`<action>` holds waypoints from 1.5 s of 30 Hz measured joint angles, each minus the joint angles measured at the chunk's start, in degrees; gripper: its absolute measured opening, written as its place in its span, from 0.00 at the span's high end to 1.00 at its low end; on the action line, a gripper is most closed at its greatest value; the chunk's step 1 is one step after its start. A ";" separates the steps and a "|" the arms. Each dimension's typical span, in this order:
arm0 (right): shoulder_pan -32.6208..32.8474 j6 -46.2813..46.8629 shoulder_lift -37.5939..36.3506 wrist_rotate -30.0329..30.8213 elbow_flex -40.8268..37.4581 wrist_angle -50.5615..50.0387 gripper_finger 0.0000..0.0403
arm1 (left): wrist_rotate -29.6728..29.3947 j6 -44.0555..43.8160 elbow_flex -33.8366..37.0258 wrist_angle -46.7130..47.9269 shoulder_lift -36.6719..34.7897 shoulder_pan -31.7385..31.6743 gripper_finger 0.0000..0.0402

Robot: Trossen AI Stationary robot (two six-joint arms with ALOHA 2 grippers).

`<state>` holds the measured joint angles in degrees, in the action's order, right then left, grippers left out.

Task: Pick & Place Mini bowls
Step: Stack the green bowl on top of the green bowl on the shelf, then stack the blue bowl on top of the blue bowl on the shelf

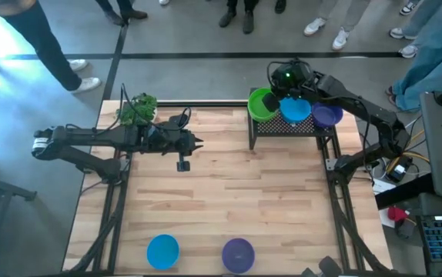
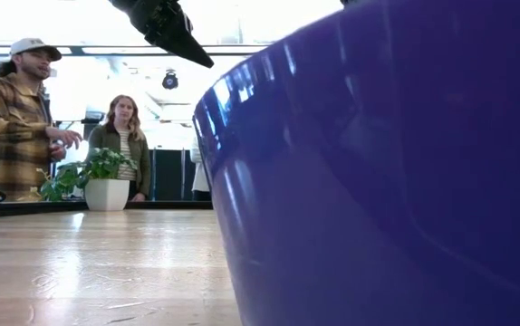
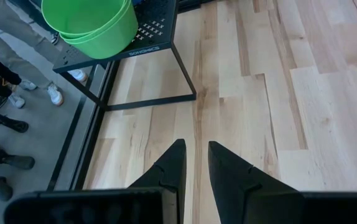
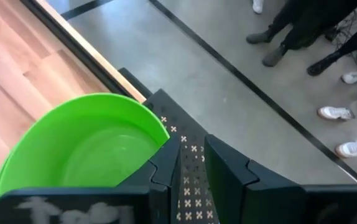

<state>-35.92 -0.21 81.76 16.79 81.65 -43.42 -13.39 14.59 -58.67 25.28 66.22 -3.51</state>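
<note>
Five bowl positions are counted. A green stack (image 1: 262,104), a blue bowl (image 1: 295,108) and a purple bowl (image 1: 328,115) are seen on the black rack (image 1: 292,128) at the bench's far right corner. A second blue bowl (image 1: 162,251) and second purple bowl (image 1: 238,254) are set at the near edge. The right gripper (image 4: 191,163), narrowly parted, is held at the green stack's rim; a grip cannot be told. The left gripper (image 3: 195,163), slightly parted, is held empty above mid-bench.

- The purple bowl (image 2: 387,172) fills the low view's right side, cut by three edges and hiding the tabletop (image 2: 97,263) behind.
- In the high view, the right hand (image 1: 276,98) is too small to judge.
</note>
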 joint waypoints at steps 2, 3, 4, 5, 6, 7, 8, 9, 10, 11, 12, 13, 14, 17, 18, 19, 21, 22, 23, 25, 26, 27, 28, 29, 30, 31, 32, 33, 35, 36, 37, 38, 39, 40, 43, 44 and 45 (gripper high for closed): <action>0.00 0.00 0.04 0.53 -0.17 0.63 0.84 | 0.00 0.00 0.00 0.02 0.00 0.01 0.85; 0.00 0.00 0.05 1.18 -0.36 0.63 0.84 | 0.00 0.00 0.00 0.02 0.00 0.01 0.85; 0.00 0.00 0.13 1.60 -0.59 0.60 0.84 | 0.00 0.00 0.00 0.02 0.00 0.02 0.85; 0.00 0.00 0.33 1.66 -0.84 0.61 0.84 | 0.00 0.00 0.00 0.02 0.00 0.01 0.85; -0.01 0.00 0.50 1.68 -1.24 0.63 0.84 | 0.00 0.00 0.00 0.02 0.00 0.02 0.85; -0.04 0.00 0.68 1.70 -1.70 0.45 0.84 | 0.00 0.00 0.00 0.02 0.00 0.02 0.85; -0.04 -0.02 0.80 1.76 -2.06 0.34 0.84 | 0.00 0.00 0.00 0.02 0.00 0.00 0.85; -0.04 0.00 0.87 1.76 -2.40 0.37 0.84 | 0.00 0.00 0.00 0.02 0.00 0.02 0.85; -0.02 -0.02 0.85 1.78 -2.74 0.37 0.84 | 0.00 0.00 0.00 0.04 -0.02 0.00 0.85; -0.02 -0.02 0.85 1.78 -3.07 0.46 0.84 | 0.00 0.00 0.00 0.02 -0.01 0.01 0.85; -0.02 -0.14 0.85 1.78 -3.29 0.42 0.84 | -0.01 0.00 0.00 0.02 -0.02 0.02 0.85; -0.02 -0.32 0.87 1.80 -3.40 0.36 0.84 | 0.00 0.00 0.00 0.03 0.00 0.02 0.85; -0.02 -0.65 0.87 1.82 -3.43 0.36 0.84 | 0.00 0.00 0.00 0.02 -0.02 0.01 0.85; -0.01 -1.27 0.29 1.87 -3.43 0.61 0.85 | 0.00 0.00 0.00 0.02 -0.02 0.01 0.85; 0.02 -1.27 -0.06 1.87 -3.43 0.63 0.85 | 0.00 0.00 0.00 0.02 -0.02 0.02 0.85; 0.03 -1.29 -0.50 1.87 -3.43 0.65 0.85 | 0.00 0.00 0.00 0.02 0.00 0.00 0.85; 0.50 -1.29 -1.74 1.83 -3.43 0.50 0.85 | 0.00 0.00 0.00 0.04 0.00 0.01 0.85; 0.89 -1.32 -2.62 1.74 -3.43 0.26 0.85 | 0.00 0.01 -0.01 0.13 -0.02 0.02 0.85; 1.39 -1.51 -3.61 1.43 -3.43 -0.17 0.85 | -0.01 0.08 -0.02 0.45 0.00 0.13 0.85; 3.22 -1.45 -5.96 1.16 -3.43 -1.59 0.85 | -0.04 1.05 -0.09 2.55 -0.05 0.71 0.85; 4.48 -1.15 -7.20 1.12 -3.44 -2.44 0.85 | -0.02 1.74 -0.09 4.26 -0.09 1.26 0.85; 6.04 -0.69 -8.43 1.10 -3.50 -3.38 0.85 | -0.01 2.13 -0.09 6.17 -0.13 2.01 0.85; 7.85 0.02 -9.60 1.08 -3.66 -4.37 0.85 | 0.07 2.25 -0.09 7.82 -0.13 2.94 0.85; 9.77 0.72 -10.73 1.00 -3.97 -5.23 0.85 | 0.41 2.17 -0.09 9.44 -0.13 4.08 0.85; 11.93 1.56 -11.83 0.93 -4.33 -6.00 0.85 | 0.75 2.00 -0.09 11.07 -0.13 5.46 0.85; 14.18 2.21 -12.78 0.93 -4.88 -6.44 0.85 | 0.95 1.86 -0.09 12.65 -0.13 7.07 0.85; 16.45 2.93 -13.76 0.83 -5.52 -6.69 0.85 | 1.29 1.79 -0.09 14.20 -0.13 8.87 0.85; 18.76 3.45 -14.64 0.74 -6.22 -6.93 0.85 | 1.64 1.49 -0.09 15.67 -0.12 10.77 0.85; 23.23 4.86 -16.41 0.71 -7.68 -7.31 0.85 | 1.87 0.01 -0.09 18.12 -0.11 14.84 0.85; 25.44 5.83 -17.16 0.72 -8.27 -7.28 0.85 | 1.92 -1.41 -0.09 18.96 -0.11 16.92 0.85; 27.66 6.65 -17.87 0.75 -8.89 -7.17 0.85 | 1.91 -2.87 -0.09 19.56 -0.11 19.14 0.85; 29.65 7.33 -18.48 0.81 -9.57 -7.08 0.85 | 1.92 -4.30 -0.09 19.96 -0.09 21.40 0.85; 31.62 7.75 -18.98 1.02 -10.22 -6.92 0.85 | 1.95 -5.87 -0.09 20.18 -0.09 23.59 0.85; 33.53 8.16 -19.44 1.10 -10.83 -6.67 0.85 | 1.95 -7.59 -0.07 20.25 -0.01 25.79 0.85; 38.46 9.09 -20.33 1.18 -12.45 -5.51 0.85 | 1.94 -13.65 0.40 20.18 0.42 31.72 0.85; 39.88 9.06 -20.51 1.19 -12.76 -5.10 0.85 | 1.91 -16.01 0.63 20.15 0.70 33.57 0.85; 41.13 9.04 -20.63 1.19 -13.03 -4.73 0.85 | 1.92 -18.36 0.79 20.15 1.09 35.10 0.85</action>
<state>5.21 8.83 61.13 17.98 68.62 -48.14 -11.47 -3.77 -57.89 45.43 67.30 31.59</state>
